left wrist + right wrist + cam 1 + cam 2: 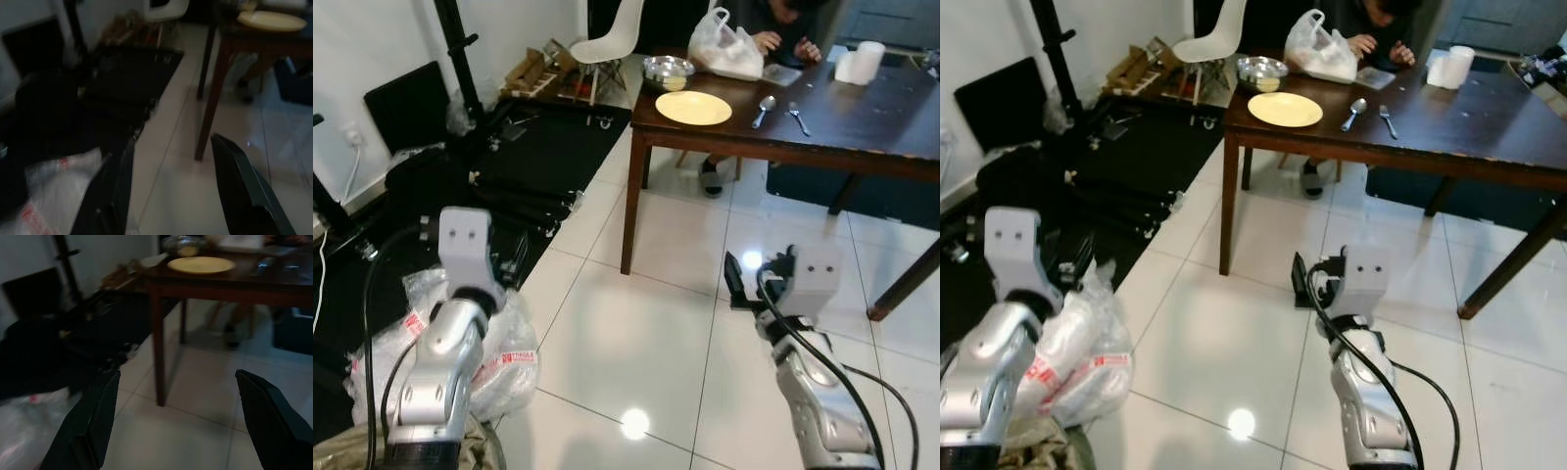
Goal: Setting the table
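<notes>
We stand short of the dark wooden counter [862, 137], arms raised over glossy white floor tiles [646, 323] — the approach, by our reading, with nothing in hand. The left end effector [171, 196] and right end effector [178, 423] both show fingers spread wide, empty. On the counter sit a round pale-yellow plate [693, 108], a shiny metal bowl [668, 70], a spoon [765, 108] and fork [799, 117], a crinkled white plastic bag [726, 49]. A person [783, 29] sits behind. Next — closing in until the tableware is within reach.
</notes>
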Motion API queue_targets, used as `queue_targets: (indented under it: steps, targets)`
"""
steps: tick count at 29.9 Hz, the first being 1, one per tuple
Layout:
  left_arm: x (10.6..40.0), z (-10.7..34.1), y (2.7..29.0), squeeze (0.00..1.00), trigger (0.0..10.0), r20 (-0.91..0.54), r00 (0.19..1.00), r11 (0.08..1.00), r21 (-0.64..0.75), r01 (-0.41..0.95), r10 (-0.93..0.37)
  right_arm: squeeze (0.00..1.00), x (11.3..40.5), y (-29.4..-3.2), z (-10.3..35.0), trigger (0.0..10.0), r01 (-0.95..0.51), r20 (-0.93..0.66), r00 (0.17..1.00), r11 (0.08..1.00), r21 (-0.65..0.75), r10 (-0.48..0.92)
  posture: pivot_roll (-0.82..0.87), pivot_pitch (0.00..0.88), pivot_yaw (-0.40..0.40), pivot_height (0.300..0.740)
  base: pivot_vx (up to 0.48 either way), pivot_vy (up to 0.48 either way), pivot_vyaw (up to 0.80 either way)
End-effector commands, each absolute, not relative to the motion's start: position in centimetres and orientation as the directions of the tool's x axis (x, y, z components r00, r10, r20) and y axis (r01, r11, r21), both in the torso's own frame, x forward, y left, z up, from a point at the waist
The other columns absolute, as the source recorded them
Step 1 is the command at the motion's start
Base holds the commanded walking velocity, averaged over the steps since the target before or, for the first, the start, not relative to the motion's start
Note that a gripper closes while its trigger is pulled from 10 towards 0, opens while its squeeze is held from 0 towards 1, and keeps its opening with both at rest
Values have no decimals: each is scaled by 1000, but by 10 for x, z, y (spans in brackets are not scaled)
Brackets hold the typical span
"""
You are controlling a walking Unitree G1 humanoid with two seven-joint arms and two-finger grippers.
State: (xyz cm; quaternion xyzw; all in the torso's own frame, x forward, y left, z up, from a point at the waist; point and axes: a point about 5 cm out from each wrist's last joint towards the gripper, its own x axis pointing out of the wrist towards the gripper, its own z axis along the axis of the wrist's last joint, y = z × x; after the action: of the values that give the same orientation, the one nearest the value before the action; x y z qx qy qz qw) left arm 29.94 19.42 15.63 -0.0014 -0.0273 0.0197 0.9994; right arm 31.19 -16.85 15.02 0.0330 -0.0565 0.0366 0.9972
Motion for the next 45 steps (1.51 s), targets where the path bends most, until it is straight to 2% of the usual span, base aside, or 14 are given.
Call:
queue_targets:
  steps: [1,7,8,10,11,14,16,18,21,31,32,38,41,45]
  targets:
    - [291,141,200,0,10000,17,997,997,5,-80,79,0,315,-157,143,10000,-130,86,988,990,57,125,-8,0,-51,740,0,0,0]
    - [267,79,210,0,10000,-166,981,993,76,-91,103,0,314,-132,108,10000,-213,-22,976,973,85,215,-2,0,-51,740,0,0,0]
    - [263,63,211,0,10000,-218,971,991,119,-69,94,0,309,-131,84,10000,-189,-114,971,969,158,208,1,0,-36,740,0,0,0]
    - [263,63,211,0,10000,-218,971,991,119,-69,94,0,309,-131,84,10000,-189,-114,971,969,158,208,1,0,-36,740,0,0,0]
    - [263,55,210,0,10000,-245,967,986,166,-30,71,0,300,-135,53,10000,-130,-231,956,966,223,182,-8,0,-23,740,0,0,0]
    - [270,50,206,0,10000,-264,965,977,210,43,14,0,283,-142,15,10000,-84,-390,906,973,215,165,-20,0,-16,740,0,0,0]
    - [272,46,201,0,10000,-282,959,978,196,69,-11,0,276,-144,5,10000,-106,-425,886,973,206,187,-13,0,-15,740,0,0,0]
    - [269,36,200,0,10000,-314,949,977,200,73,-7,0,273,-147,1,10000,-95,-438,882,975,200,176,-17,0,-17,740,0,0,0]
    - [248,3,194,0,10000,-421,907,983,178,54,26,0,272,-168,-4,10000,-23,-466,878,983,180,106,-19,0,-34,740,0,0,0]
    - [238,-7,188,0,10000,-407,909,991,125,-42,89,0,281,-194,2,10000,-65,-457,884,994,87,98,-49,0,-53,740,0,0,0]
    - [239,-10,198,0,10000,-411,902,986,144,-83,136,0,279,-198,-2,10000,-62,-470,877,993,99,102,-60,0,-48,740,0,0,0]
    - [228,-25,213,0,10000,-463,862,969,219,-113,205,0,268,-196,-14,10000,-95,-513,842,981,166,169,-36,0,-53,740,0,0,0]
    - [218,-31,217,0,10000,-485,831,956,232,-180,274,0,260,-177,-23,10000,-179,-529,805,960,215,269,-6,0,-39,740,0,0,0]
    - [217,-30,220,0,10000,-483,824,952,218,-216,298,0,260,-162,-24,10000,-203,-511,802,946,254,309,6,0,-34,740,0,0,0]
